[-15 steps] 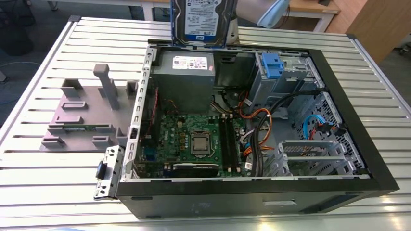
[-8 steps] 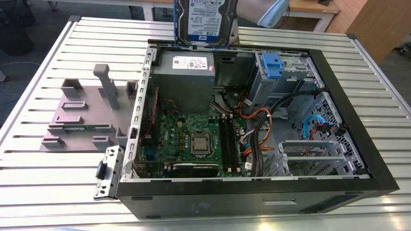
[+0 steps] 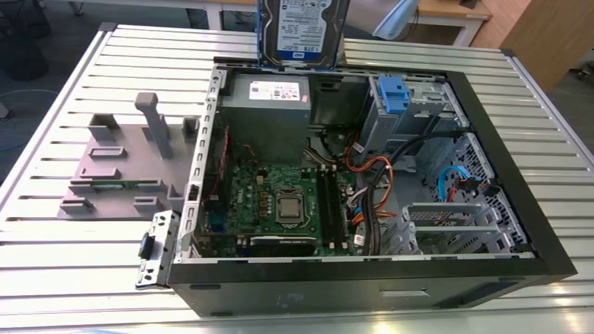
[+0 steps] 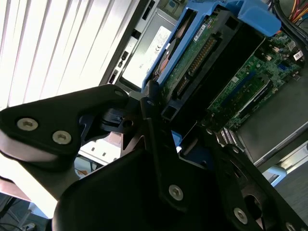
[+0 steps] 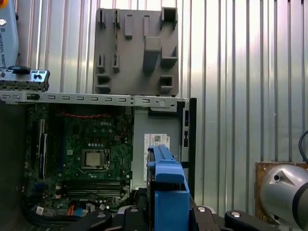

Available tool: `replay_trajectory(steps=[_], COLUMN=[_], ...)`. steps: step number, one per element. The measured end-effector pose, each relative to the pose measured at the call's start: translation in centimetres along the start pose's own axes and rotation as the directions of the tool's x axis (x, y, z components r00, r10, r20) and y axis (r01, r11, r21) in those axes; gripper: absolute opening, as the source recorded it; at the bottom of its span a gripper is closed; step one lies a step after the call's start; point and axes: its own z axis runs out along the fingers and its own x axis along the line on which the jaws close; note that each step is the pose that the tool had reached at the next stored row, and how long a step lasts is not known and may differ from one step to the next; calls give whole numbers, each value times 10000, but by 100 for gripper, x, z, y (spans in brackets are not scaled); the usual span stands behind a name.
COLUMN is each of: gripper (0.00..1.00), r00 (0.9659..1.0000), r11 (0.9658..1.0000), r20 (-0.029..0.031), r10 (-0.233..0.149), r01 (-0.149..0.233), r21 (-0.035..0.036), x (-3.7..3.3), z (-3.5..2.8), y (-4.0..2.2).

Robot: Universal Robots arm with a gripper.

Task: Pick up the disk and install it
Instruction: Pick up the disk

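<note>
- Slatted metal table (image 3: 74, 264) carries an open computer case (image 3: 519, 229), lying on its side with the interior exposed.
- On the exterior view's left, a grey plastic stand (image 3: 121, 167) with upright posts sits on the table just beside the case.
- Inside the case, the grey power-supply box (image 3: 267, 111) lies at the far wall. The green motherboard (image 3: 278, 202) lies nearer the camera.
- A drive cage (image 3: 408, 104) with a blue latch occupies the far corner on the exterior view's right.
- The disk (image 3: 302, 31) is off the table, held upright in the air above the far wall of the case, over the power-supply box. Its label faces the exterior camera.
- In the second wrist view, the pincer (image 4: 178, 130) is clamped on the disk (image 4: 211, 57). A black finger (image 4: 156, 130) presses against the blue bracket.
- In the first wrist view, the blue bracket edge of the disk (image 5: 166, 192) rises between the pincer's black links.
</note>
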Motion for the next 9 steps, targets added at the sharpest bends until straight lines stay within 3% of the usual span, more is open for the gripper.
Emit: replay_trajectory(steps=[9], gripper=[37], r00=[10000], r11=[10000], r20=[0], r10=[0], r01=[0], r21=[0], x=[0], z=[-1], y=[-48])
